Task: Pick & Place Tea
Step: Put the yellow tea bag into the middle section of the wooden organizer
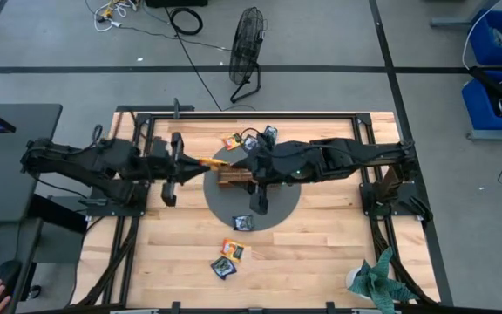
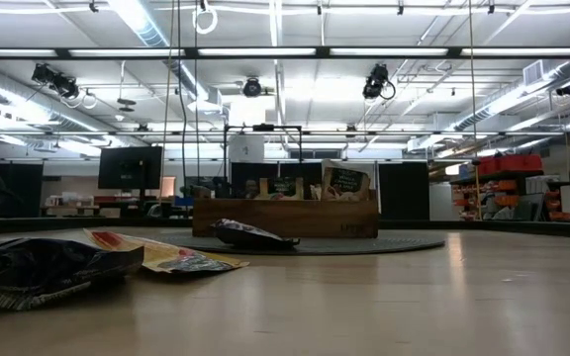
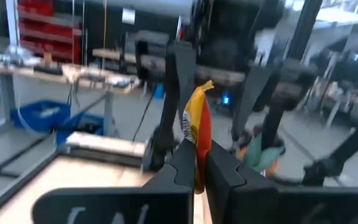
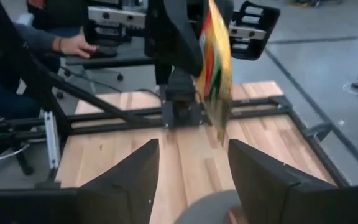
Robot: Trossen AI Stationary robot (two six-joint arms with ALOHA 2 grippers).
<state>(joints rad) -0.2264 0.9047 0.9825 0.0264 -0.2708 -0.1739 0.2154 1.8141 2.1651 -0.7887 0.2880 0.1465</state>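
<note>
**Handover under way: pass the sachet across cleanly**

My left gripper (image 3: pixel 199 163) has its 2 fingers clamped on the lower edge of an orange-and-yellow tea sachet (image 3: pixel 199 134), which stands upright above them. My right gripper (image 4: pixel 191 171) faces it with fingers spread apart and nothing between them; the sachet (image 4: pixel 215 65) hangs just ahead of that gap, not touching either finger.

The wooden tray (image 1: pixel 236 177) sits on the dark round mat (image 1: pixel 279 209), just beyond my left fingertips and under my right arm. I judge the step in hand is handing this sachet to my right gripper. To do it well I should keep the sachet vertical, line its edge with the gap between my right fingers, and close them on it before my left lets go.

3 loose sachets (image 1: pixel 228 255) lie on the table well apart from both grippers.
</note>
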